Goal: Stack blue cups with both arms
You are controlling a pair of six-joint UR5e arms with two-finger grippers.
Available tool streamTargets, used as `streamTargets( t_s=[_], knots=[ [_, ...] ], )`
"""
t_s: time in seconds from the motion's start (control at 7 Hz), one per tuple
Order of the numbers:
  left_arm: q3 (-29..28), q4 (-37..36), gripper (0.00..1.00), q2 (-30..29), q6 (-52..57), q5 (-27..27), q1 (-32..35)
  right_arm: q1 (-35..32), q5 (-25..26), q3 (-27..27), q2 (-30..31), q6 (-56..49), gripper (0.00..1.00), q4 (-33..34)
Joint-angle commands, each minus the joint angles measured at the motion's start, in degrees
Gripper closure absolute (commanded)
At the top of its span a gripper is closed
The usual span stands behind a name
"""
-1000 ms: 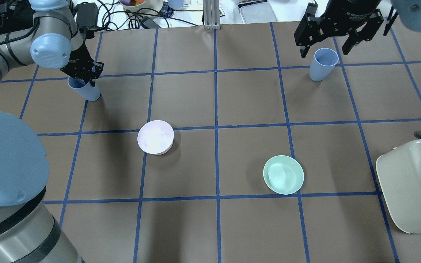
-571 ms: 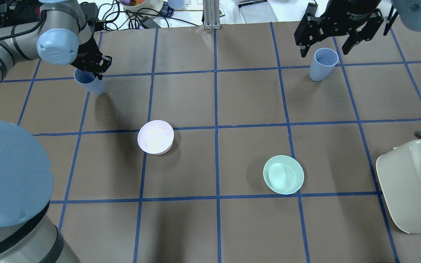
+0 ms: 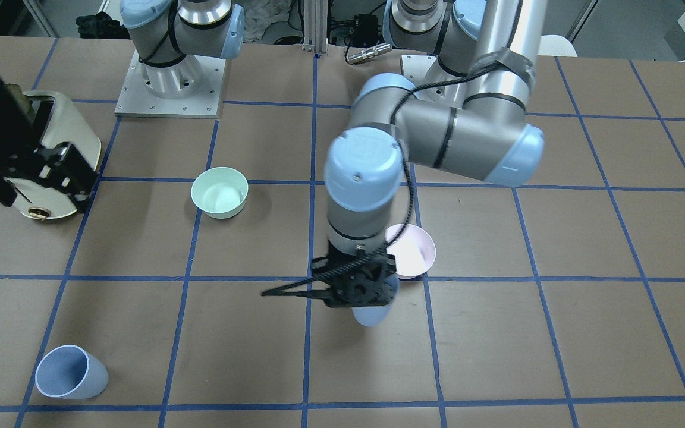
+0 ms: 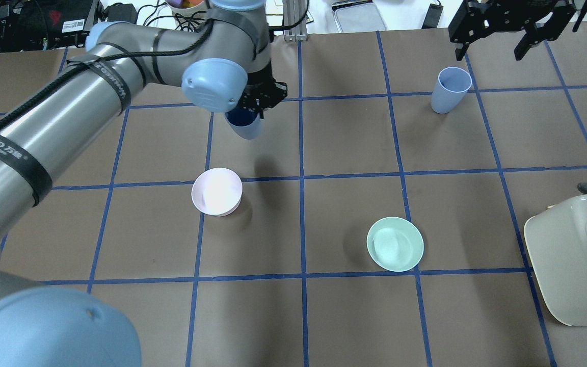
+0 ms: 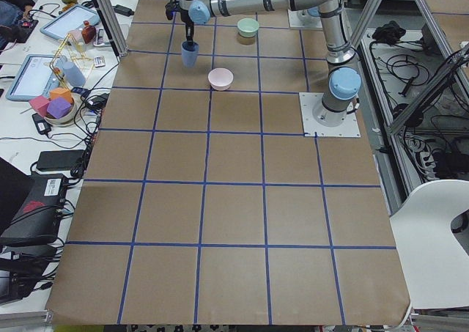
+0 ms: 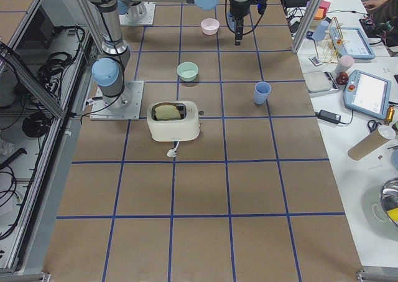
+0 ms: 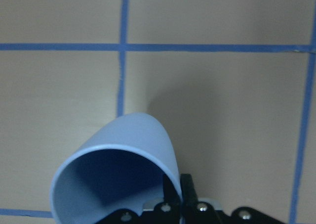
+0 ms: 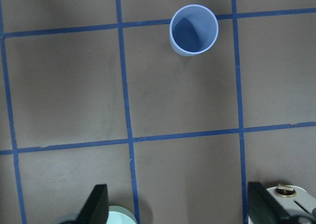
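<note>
Overhead exterior view shows the left arm reaching across the table (image 4: 349,137) to its middle far part, and the left gripper (image 4: 259,98) is clenched on one blue cup (image 4: 244,126). This cup hangs mouth up and a little tilted above the brown paper; its shadow falls on the paper apart from it, so it does not touch the table. In the left wrist view the two fingers (image 7: 173,192) pinch the cup wall at the rim, one inside and one outside, and the dark inside of the cup is visible. In the front-facing view the rounded base of this cup comes out below the gripper, just beside the pale pink bowl (image 3: 412,251). The second blue cup (image 4: 449,90) stands upright on the far right part of the table, on a blue tape line near a crossing. The right gripper (image 4: 491,50) hangs high over the table, nearer to the robot than this cup and apart from it. Its jaws are spread wide with nothing between them, and in the right wrist view the cup mouth appears well ahead of the fingertips. A mint-green bowl (image 4: 395,243) sits nearer to the robot, and a cream toaster (image 4: 568,265) lies at the right edge.
</note>
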State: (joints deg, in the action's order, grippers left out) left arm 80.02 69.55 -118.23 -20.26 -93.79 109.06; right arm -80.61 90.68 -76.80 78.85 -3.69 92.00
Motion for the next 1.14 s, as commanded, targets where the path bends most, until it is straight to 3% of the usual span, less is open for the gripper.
streamTargets(
  t_s=[0.0, 0.29, 0.43, 0.57, 0.86, 1.0],
  knots=[
    [5.81, 1.73, 1.0, 1.33, -7.84, 1.23, 9.65, 5.63, -0.07, 6.54, -12.17, -2.9, 0.0, 1.41],
    [11.54, 1.82, 1.0, 2.56, -7.52, 3.69, 11.18, 5.82, -2.94, 7.55, -19.4, -2.99, 0.0, 10.53],
    [12.26, 1.73, 0.23, 2.48, -7.43, 3.7, 10.65, 5.99, -5.49, 7.63, -20.91, -3.17, 0.0, 11.96],
    [11.39, 1.81, 0.0, 2.74, -7.43, 3.61, 10.47, 6.95, -5.95, 7.72, -21.53, -3.17, 0.06, 12.67],
    [9.21, 6.52, 0.0, 6.93, -7.34, 6.51, 9.17, 8.1, -9.29, 6.84, -24.51, -4.83, 0.08, 14.51],
    [5.62, 16.57, 0.0, 10.35, -2.03, 6.25, 6.8, 8.1, -9.3, 6.14, -25.57, -4.84, 0.1, 14.7]
  ],
)
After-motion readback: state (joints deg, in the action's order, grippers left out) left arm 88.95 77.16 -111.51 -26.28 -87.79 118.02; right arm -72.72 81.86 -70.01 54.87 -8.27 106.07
